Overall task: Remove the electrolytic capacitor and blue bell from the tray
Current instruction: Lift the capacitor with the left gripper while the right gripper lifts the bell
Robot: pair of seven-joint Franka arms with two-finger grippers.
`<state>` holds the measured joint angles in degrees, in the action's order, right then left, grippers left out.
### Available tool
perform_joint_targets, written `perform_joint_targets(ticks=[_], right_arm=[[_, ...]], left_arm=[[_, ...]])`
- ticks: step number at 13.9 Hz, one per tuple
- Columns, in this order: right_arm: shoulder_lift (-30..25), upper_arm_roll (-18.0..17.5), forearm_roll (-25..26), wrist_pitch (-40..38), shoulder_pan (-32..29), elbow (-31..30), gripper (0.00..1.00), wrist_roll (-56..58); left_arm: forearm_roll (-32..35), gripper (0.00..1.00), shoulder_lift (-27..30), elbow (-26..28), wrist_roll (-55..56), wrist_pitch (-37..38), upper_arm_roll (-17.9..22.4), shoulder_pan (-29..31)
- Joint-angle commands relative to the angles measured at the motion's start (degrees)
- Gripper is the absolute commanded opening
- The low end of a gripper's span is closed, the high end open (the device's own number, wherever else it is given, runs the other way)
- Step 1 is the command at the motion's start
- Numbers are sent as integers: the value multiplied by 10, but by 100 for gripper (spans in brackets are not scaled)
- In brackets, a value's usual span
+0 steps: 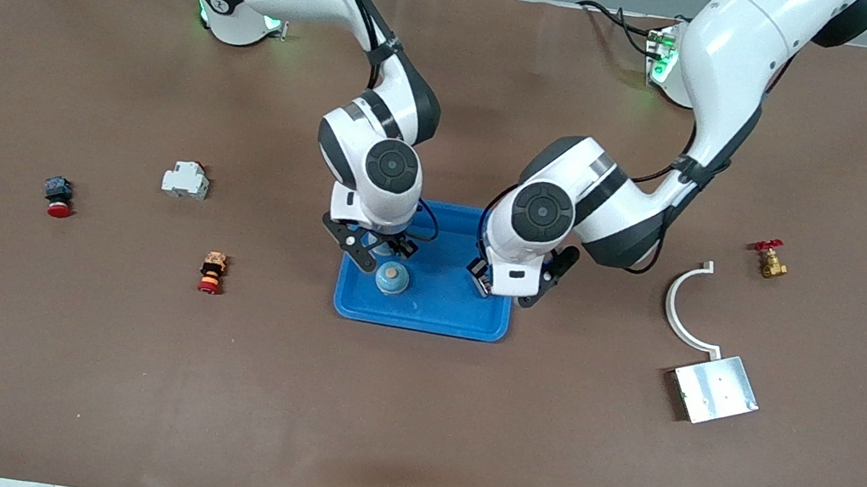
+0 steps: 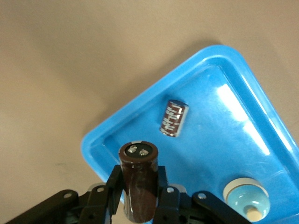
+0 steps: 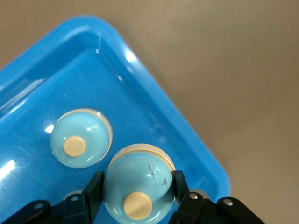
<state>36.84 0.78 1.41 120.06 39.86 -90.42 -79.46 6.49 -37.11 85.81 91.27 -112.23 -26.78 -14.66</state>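
My left gripper (image 2: 138,175) is shut on a dark brown capacitor (image 2: 138,182), held upright over the rim of the blue tray (image 2: 140,105). In the front view the left gripper (image 1: 508,289) hangs over the tray (image 1: 421,323) at the left arm's end. A second capacitor (image 2: 174,118) lies on its side in the tray. My right gripper (image 3: 138,184) is shut on a light blue bell (image 3: 138,186) over the tray (image 3: 187,135). Another bell (image 3: 79,143) stands in the tray beside it. In the front view the right gripper (image 1: 379,251) is over the tray, with a bell (image 1: 392,278) by it.
Toward the right arm's end of the table lie a white block (image 1: 186,180), a red push button (image 1: 59,196) and an orange and red button (image 1: 212,272). Toward the left arm's end are a white curved bracket (image 1: 686,307), a metal plate (image 1: 715,389) and a brass valve (image 1: 770,259).
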Motion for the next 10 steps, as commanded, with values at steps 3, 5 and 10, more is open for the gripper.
perform_joint_targets(ticks=[3,5,10], right_arm=[[-57,-7,5,-64,-34,-12,0,64],[-74,-7,4,-77,-50,-20,0,92],[-136,-7,-1,-102,-97,-62,0,190]], left_arm=[[-11,0,80,84,-98,46,-109,144],[-11,0,100,108,-138,68,-178,237],[-5,0,112,131,-255,133,-298,431]])
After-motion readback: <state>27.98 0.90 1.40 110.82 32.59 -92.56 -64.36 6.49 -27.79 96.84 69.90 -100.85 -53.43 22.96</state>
